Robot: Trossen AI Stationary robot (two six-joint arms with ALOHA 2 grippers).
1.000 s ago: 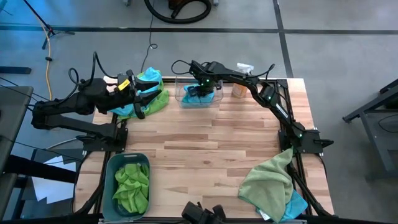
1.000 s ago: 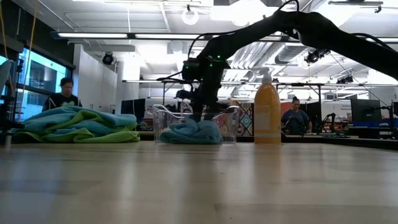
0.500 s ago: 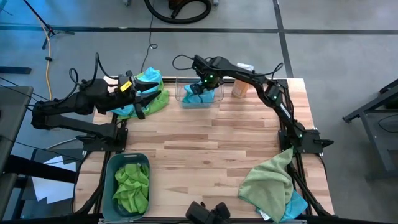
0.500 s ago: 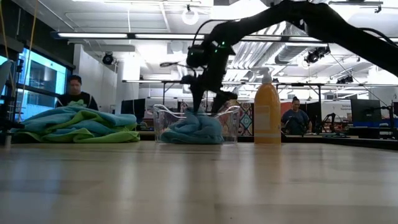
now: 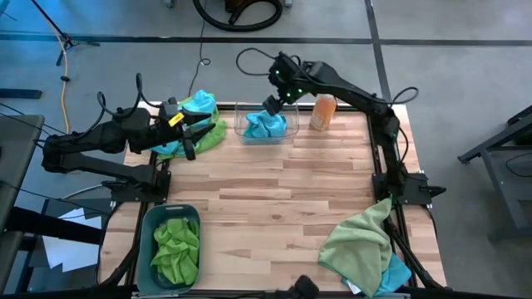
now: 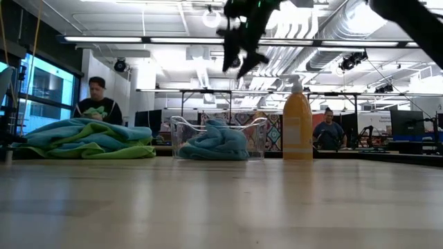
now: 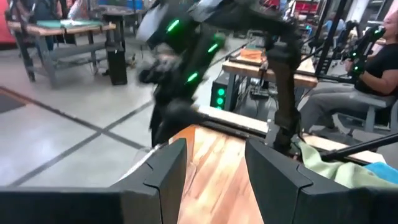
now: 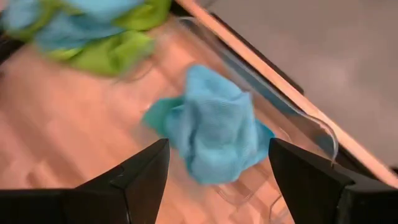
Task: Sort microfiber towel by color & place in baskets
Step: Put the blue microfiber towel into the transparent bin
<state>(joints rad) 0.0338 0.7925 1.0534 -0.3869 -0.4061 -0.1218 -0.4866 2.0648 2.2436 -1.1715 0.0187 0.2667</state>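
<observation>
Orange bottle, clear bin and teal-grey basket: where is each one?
orange bottle (image 6: 297, 131): low view, middle of its body.
clear bin (image 5: 243, 123): high view, its left wall.
teal-grey basket (image 5: 147, 235): high view, its left rim.

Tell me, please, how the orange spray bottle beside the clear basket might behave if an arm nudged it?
The orange spray bottle stands tall and narrow, so it would probably tip rather than slide. It stands beside the clear basket, so it might fall against that.
</observation>
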